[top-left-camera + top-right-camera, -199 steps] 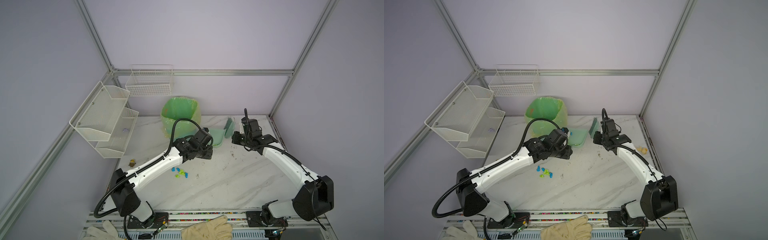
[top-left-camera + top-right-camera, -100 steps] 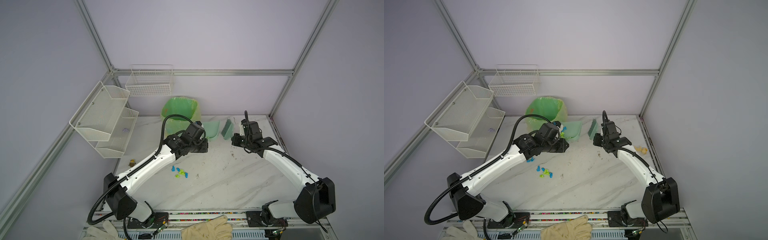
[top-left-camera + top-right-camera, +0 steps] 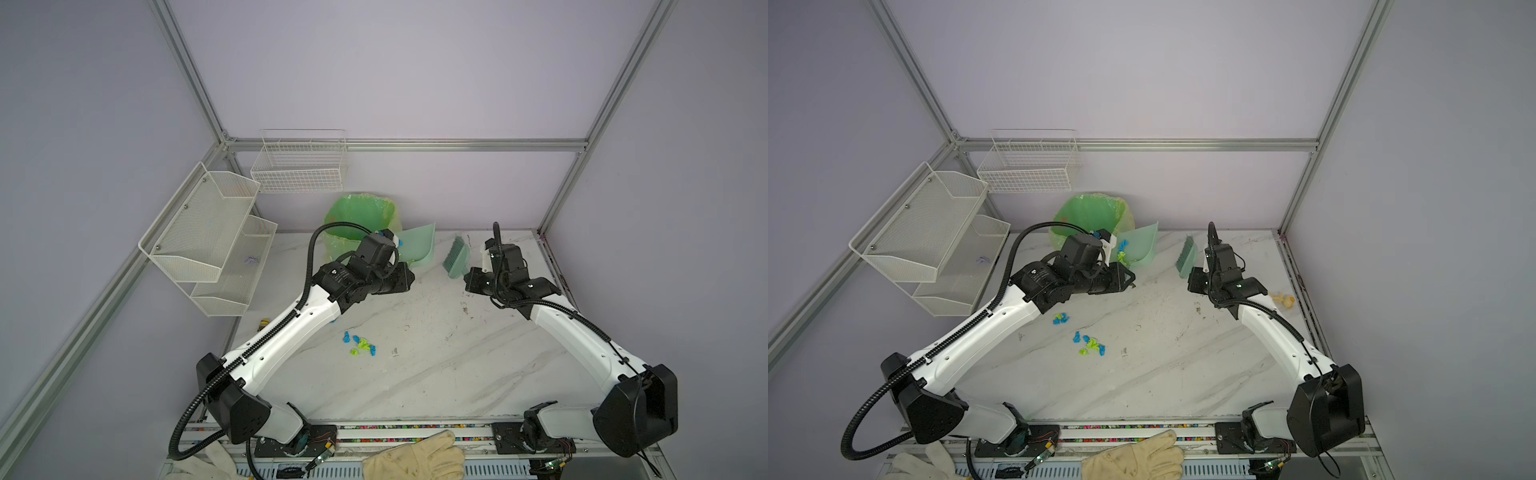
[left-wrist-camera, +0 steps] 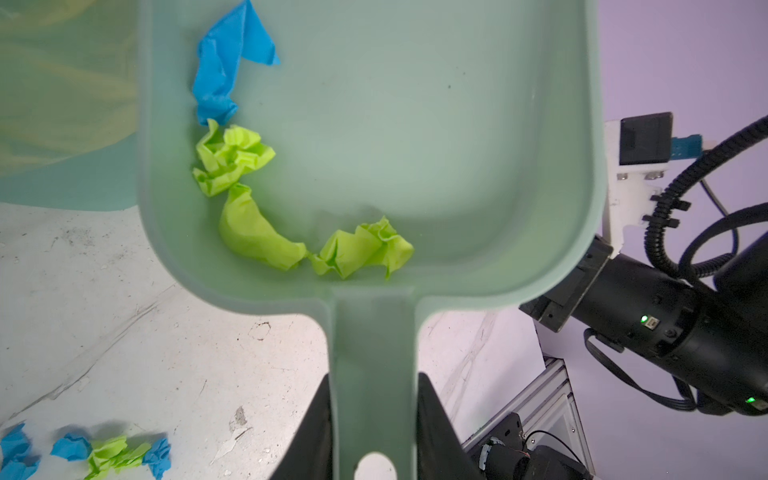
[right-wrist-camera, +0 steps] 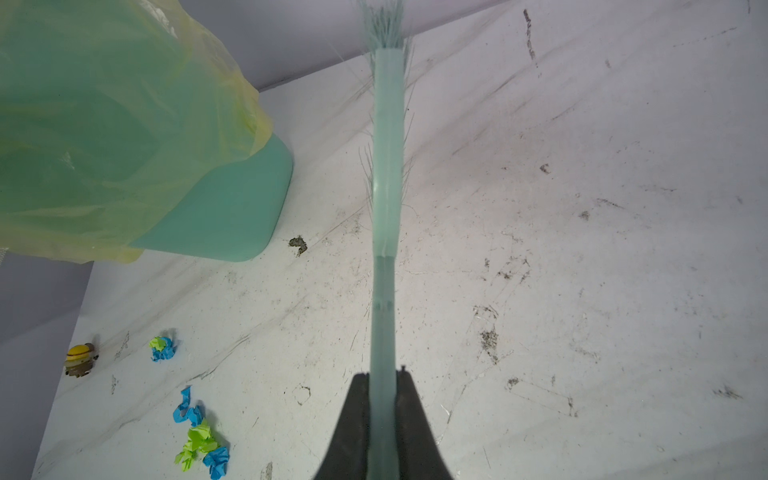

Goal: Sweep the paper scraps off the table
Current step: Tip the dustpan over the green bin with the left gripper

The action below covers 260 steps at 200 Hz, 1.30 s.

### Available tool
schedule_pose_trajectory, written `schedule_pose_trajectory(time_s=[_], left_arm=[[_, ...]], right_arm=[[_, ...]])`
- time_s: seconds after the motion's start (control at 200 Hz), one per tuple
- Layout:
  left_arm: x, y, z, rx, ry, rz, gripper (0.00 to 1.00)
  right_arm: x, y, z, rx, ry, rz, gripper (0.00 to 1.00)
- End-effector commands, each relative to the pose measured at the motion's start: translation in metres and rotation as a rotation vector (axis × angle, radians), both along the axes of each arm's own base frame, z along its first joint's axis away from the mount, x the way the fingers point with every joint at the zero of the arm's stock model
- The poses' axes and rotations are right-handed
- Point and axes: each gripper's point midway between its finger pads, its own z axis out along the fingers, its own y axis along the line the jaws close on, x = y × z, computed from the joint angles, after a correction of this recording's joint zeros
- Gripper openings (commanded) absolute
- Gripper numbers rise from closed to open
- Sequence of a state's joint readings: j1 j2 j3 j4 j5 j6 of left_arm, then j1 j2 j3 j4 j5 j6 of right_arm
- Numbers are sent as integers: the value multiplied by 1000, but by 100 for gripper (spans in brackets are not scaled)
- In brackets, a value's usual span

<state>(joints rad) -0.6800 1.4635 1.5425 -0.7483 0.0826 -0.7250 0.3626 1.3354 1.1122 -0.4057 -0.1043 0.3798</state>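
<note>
Paper scraps sit in a small blue and lime cluster left of centre in both top views, on the table. A separate blue-green pair lies just beside the left forearm. One blue and three lime wads lie inside the dustpan, toward its handle end. The left gripper is clamped on the dustpan handle, fingers on both sides. The right gripper is pinched tight on the brush handle, bristles pointing away from it. Versus a second ago, the dustpan has gone up and left across the frame and now hangs tilted right next to the green bagged bin, off the table. The left arm has swung that way and uncovered the blue-green pair. The brush and right arm have barely shifted, and the centre cluster is unchanged. The tabletop is white marble with grey veins, scuffed and speckled with dark marks. A small yellow toy figure stands at the left table edge, and a pale wooden figure lies at the right edge. White mesh shelves sit at mid-left and a wire basket hangs above the bin. Walls are pale lilac with aluminium rails. Work gloves lie along the bottom edge.
</note>
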Motion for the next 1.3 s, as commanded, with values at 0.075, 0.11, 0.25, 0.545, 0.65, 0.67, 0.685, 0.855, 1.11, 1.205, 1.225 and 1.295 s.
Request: schedule_pose_trajectory(time_s=[0.075, 0.11, 0.25, 0.545, 0.65, 0.67, 0.685, 0.855, 1.11, 1.205, 1.225, 1.295], left_arm=[[6, 6, 81, -163, -144, -3, 0], [7, 7, 84, -167, -149, -2, 0], [11, 13, 95, -188, -163, -2, 0], [28, 37, 109, -256, -149, -9, 0], [36, 49, 109, -281, -135, 2, 0], [38, 51, 109, -287, -131, 3, 0], [39, 52, 109, -293, -127, 2, 0], [52, 69, 111, -389, -104, 3, 0], [73, 81, 101, -543, -16, -16, 0], [77, 81, 97, -604, 19, -35, 0], [78, 81, 97, -620, 21, -39, 0], [82, 82, 96, -681, 40, -46, 0]], right_arm=[[2, 2, 8, 19, -39, 11, 0], [2, 2, 7, 21, -37, 10, 0], [3, 4, 8, 33, -37, 15, 0], [3, 7, 9, 48, -39, 22, 0], [4, 8, 8, 50, -35, 25, 0], [4, 8, 8, 52, -35, 25, 0], [4, 8, 8, 51, -34, 26, 0], [6, 10, 7, 55, -32, 28, 0], [8, 12, 4, 62, -26, 32, 0], [8, 12, 4, 62, -23, 33, 0], [8, 12, 4, 61, -23, 33, 0], [9, 12, 4, 60, -22, 32, 0]])
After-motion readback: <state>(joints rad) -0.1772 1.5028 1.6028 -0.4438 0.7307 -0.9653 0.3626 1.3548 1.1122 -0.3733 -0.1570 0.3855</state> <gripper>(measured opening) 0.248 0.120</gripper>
